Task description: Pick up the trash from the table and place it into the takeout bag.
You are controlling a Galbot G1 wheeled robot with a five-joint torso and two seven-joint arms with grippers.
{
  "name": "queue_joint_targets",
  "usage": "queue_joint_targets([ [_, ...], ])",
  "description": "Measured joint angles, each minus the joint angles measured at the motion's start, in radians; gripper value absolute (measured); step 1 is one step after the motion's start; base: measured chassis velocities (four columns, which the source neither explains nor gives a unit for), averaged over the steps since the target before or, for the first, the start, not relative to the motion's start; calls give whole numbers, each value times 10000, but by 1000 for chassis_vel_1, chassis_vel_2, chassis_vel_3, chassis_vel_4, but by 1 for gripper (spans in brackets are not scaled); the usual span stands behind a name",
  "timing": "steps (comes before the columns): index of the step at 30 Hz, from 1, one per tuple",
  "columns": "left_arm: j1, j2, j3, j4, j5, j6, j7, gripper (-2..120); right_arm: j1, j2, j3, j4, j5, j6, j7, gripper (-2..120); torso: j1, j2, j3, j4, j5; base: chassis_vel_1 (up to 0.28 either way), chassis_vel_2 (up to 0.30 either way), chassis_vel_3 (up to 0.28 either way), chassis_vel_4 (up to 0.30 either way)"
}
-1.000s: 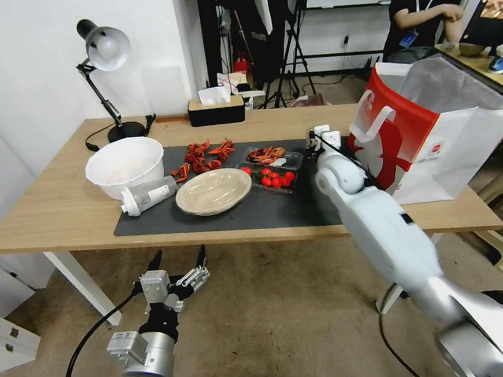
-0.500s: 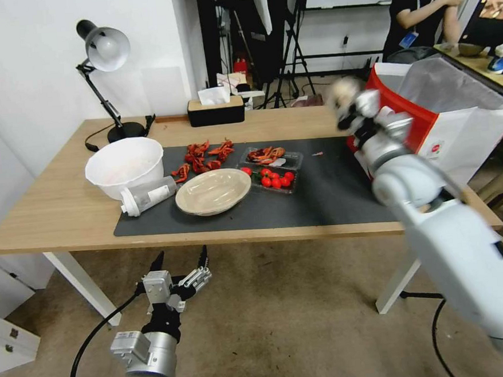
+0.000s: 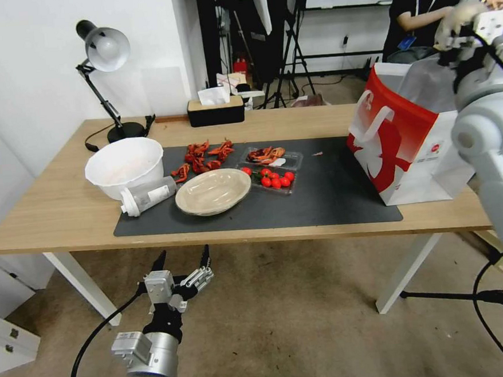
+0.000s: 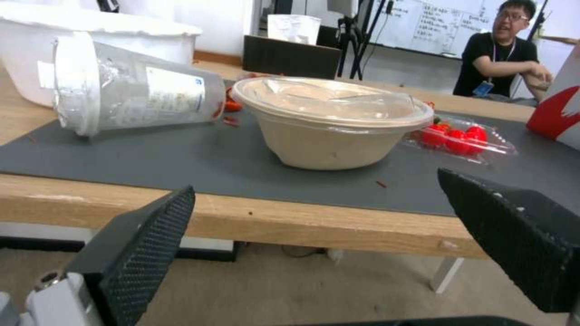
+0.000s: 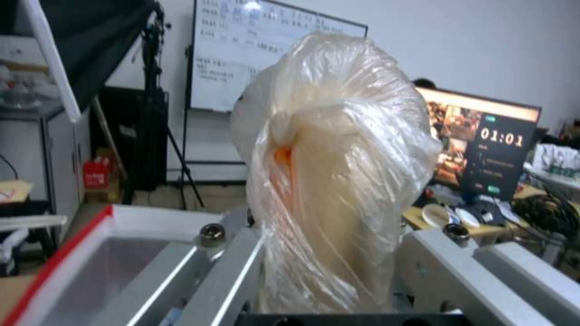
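Note:
My right gripper point(image 3: 470, 24) is raised over the open top of the red-and-white takeout bag point(image 3: 409, 137), which stands at the table's right end. It is shut on a clear bag of tan food point(image 5: 338, 172); the takeout bag's rim point(image 5: 90, 226) lies below it. On the dark mat point(image 3: 321, 195) of the table point(image 3: 51, 202) lie a white-capped bottle point(image 3: 147, 194) on its side and a beige dish point(image 3: 214, 191). The left gripper point(image 3: 179, 268) hangs open below the table's front edge, facing the bottle point(image 4: 133, 90) and the dish point(image 4: 332, 122).
A white bowl point(image 3: 125, 166) stands at the mat's left edge; red shells point(image 3: 203, 155) and clear trays with tomatoes point(image 3: 274, 178) also sit on the mat. A desk lamp point(image 3: 104, 49) and a tissue box point(image 3: 216, 107) stand at the back. A stand's legs point(image 3: 483, 296) spread on the floor at right.
The right arm rose from the mat beside the takeout bag and swung up and right, carrying the clear bag of food above the bag's opening. The left arm stayed put.

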Motion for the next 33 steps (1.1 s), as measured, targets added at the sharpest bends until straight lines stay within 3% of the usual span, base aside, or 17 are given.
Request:
queue_joint_targets([
  [8, 26, -1, 38, -45, 0, -5, 18, 100, -132, -167, 193, -420, 631, -773, 227, 37, 0, -1, 1, 2, -3, 0, 0, 0, 0],
  [12, 37, 6, 40, -68, -2, -5, 20, 100, -135, -89, 100, -561, 922, -896, 316, 51, 0, 0, 0, 3, -3, 0, 0, 0, 0],
  [13, 40, 11, 31, -83, -2, -5, 20, 100, -138, -51, 68, -623, 938, -912, 321, 59, 0, 0, 0, 3, -3, 0, 0, 0, 0],
  [15, 46, 12, 21, -92, -5, -5, 20, 100, -148, -35, 55, -648, 936, -913, 317, 61, 0, 0, 1, 2, -3, 0, 0, 0, 0],
  [17, 56, 13, 4, -108, -9, -6, 20, 100, -168, -24, 44, -673, 896, -915, 273, 75, 0, 0, 0, 2, -3, 0, 0, 0, 0],
  [24, 50, 28, -6, -111, -17, -6, 20, 100, -323, -23, 17, -631, 660, -893, 6, 96, 0, 0, 1, 1, -3, 0, 0, 0, 0],
  [33, 42, 8, -12, -112, -21, -6, 20, 100, -553, 37, 6, -171, 906, -170, -238, 100, 0, 0, 0, 2, -4, 0, 0, 0, 0],
])
